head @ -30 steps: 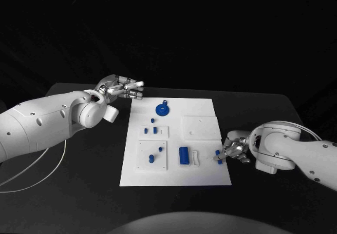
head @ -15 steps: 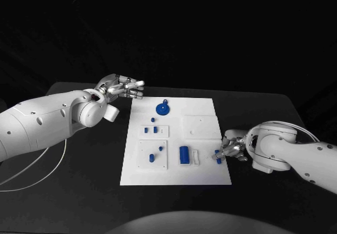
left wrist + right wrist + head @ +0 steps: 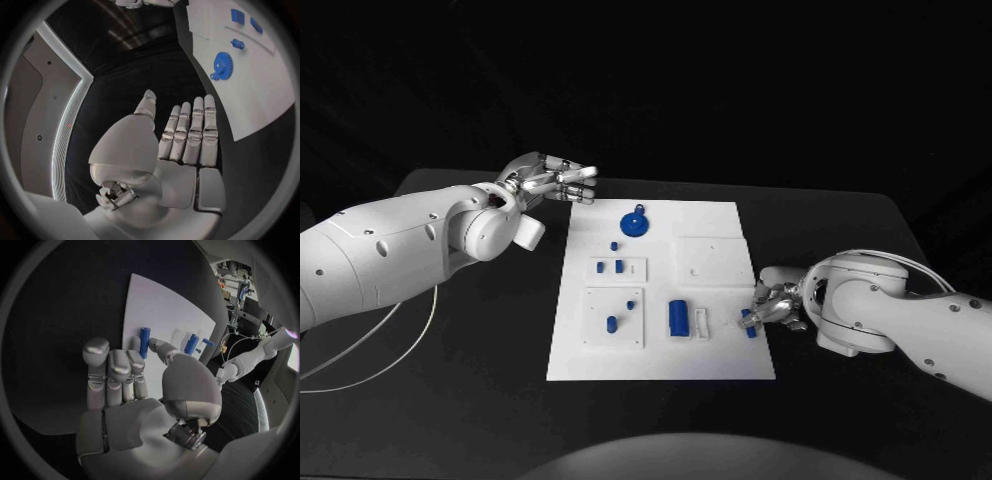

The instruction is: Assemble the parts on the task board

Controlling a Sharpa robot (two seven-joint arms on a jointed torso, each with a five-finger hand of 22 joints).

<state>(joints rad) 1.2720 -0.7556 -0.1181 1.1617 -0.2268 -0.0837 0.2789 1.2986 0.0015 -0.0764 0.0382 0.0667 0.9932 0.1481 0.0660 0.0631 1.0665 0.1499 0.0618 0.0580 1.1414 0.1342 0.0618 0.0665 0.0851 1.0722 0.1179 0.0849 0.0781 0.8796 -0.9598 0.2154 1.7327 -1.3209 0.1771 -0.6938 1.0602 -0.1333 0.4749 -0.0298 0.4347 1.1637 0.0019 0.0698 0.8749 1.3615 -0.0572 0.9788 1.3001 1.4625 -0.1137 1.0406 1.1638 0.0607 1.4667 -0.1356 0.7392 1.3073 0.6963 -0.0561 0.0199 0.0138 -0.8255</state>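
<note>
Two hands flank the task board (image 3: pixel 661 290) in the head view: the left hand (image 3: pixel 548 181) hovers off its far left corner, the right hand (image 3: pixel 776 303) pinches a small blue part (image 3: pixel 749 323) at its right edge. Left wrist view: fingers (image 3: pixel 190 132) straight, holding nothing. Right wrist view: a blue part (image 3: pixel 144 342) beside curled fingers (image 3: pixel 112 372).

My arms (image 3: pixel 387 250) wore smooth, glossy white plastic shells; my left hand (image 3: pixel 178 145) and right hand (image 3: pixel 125 390) looked like satin silver metal. The task board (image 3: pixel 711 225) was matt white, its parts (image 3: pixel 678 318) smooth blue plastic. The table (image 3: pixel 473 400) was matt black.
</note>
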